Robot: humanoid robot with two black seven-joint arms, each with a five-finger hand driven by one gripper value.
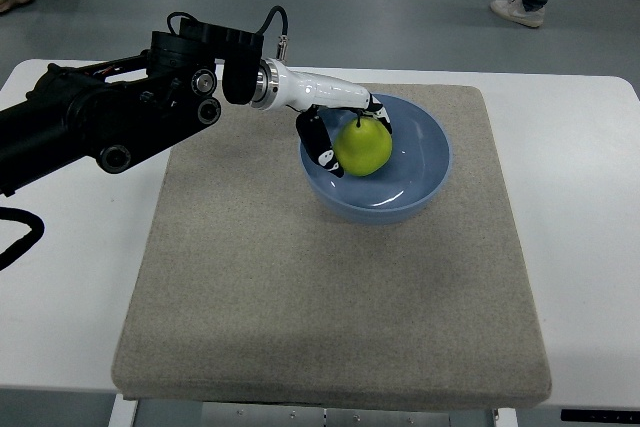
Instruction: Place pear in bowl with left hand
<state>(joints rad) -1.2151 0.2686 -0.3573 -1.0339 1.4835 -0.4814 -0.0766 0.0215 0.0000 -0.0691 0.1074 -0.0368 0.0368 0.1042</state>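
Left hand [335, 132], white with black fingertips, grasps the yellow-green pear [363, 146], stem up, fingers wrapped on both sides. Pear sits inside the shallow blue bowl [430, 162], left of centre; release looks like the remaining step.

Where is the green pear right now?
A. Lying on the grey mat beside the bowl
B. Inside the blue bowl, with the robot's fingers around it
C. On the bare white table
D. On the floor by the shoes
B: the pear sits within the rim of the blue bowl, and the left hand has its fingers on either side of it.
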